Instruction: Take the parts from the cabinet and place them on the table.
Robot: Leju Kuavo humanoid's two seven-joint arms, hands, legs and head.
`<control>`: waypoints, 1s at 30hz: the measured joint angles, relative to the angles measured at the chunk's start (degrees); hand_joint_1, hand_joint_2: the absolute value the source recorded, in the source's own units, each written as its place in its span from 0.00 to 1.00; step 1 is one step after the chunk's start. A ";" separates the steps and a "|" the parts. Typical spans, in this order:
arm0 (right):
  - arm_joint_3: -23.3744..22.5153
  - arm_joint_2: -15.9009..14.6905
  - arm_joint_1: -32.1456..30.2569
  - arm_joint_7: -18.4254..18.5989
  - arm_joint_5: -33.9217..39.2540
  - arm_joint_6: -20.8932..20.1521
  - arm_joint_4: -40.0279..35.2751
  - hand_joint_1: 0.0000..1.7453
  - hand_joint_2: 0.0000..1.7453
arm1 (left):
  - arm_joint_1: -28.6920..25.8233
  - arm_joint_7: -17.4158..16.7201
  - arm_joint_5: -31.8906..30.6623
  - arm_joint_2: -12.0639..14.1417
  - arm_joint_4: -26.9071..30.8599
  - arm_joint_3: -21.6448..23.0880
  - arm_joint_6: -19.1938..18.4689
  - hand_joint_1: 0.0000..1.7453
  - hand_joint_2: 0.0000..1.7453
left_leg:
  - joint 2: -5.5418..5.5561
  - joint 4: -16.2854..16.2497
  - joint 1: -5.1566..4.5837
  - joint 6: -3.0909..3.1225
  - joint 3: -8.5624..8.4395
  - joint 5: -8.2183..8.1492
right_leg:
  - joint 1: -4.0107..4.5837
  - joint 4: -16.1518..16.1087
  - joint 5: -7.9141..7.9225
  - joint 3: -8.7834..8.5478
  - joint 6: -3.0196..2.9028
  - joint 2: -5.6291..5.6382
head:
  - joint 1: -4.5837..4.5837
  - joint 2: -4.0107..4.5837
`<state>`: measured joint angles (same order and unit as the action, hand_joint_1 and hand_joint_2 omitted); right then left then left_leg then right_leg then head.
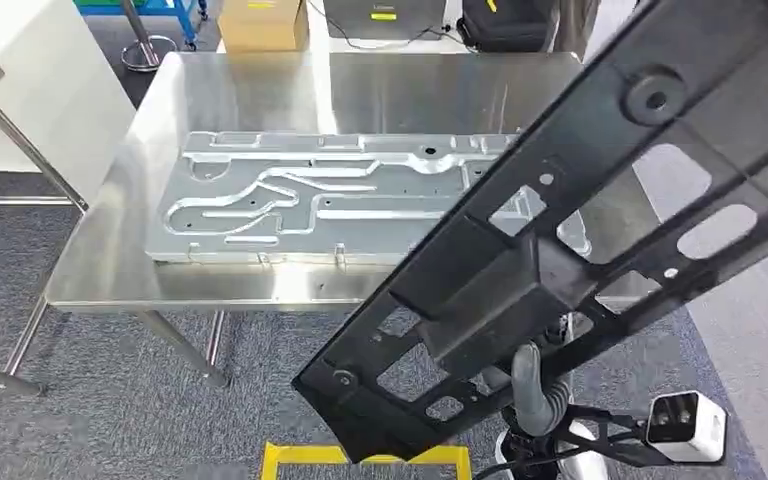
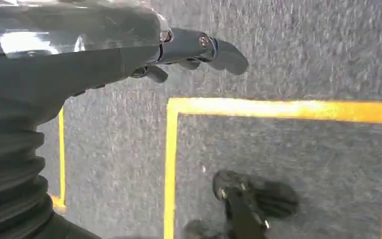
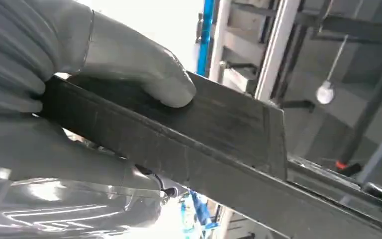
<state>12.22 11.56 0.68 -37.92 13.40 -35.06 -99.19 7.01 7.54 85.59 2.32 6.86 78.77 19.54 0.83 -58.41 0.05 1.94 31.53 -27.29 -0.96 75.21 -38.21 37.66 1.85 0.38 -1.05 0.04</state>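
While my right hand pinched the black perforated frame part slanting across the head view's right, my thumb pressed its flat face. At centre, an embossed metal panel lay on the steel table. My left hand hung over carpet, fingers loosely apart, holding nothing.

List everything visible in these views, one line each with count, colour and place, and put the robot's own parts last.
Long black perforated plastic frame part: one, black, held up in front of the table, slanting across the head view.
Flat stamped silver metal panel: one, silver, lying on the table.
Stainless steel table: one, silver, on grey carpet.
Brown cardboard box: one, brown, beyond the table's far edge.
Yellow tape floor lines: yellow, on the grey carpet.
Small white camera box: one, white, near the robot's right arm.
Left robot hand: grey, hanging over the carpet, holding nothing.
Right robot hand: grey, gripping the black frame part.
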 joint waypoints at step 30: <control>-1.44 -0.15 -0.43 -1.42 -7.72 6.16 -5.73 1.00 1.00 | 0.14 1.07 3.74 -0.42 0.00 -4.35 -4.31 0.00 1.00 | -0.68 -0.25 0.89 -0.95 4.27 3.75 | 0.25 -0.82 1.09 0.57 -0.45 0.16 | 0.35 0.00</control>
<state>10.78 11.41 0.25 -39.34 5.68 -28.89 -104.91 7.15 8.61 89.33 1.90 6.86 74.42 15.23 0.15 -58.65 0.94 0.99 35.80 -23.54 -0.71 74.39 -37.13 38.23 1.40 0.54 -0.70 0.04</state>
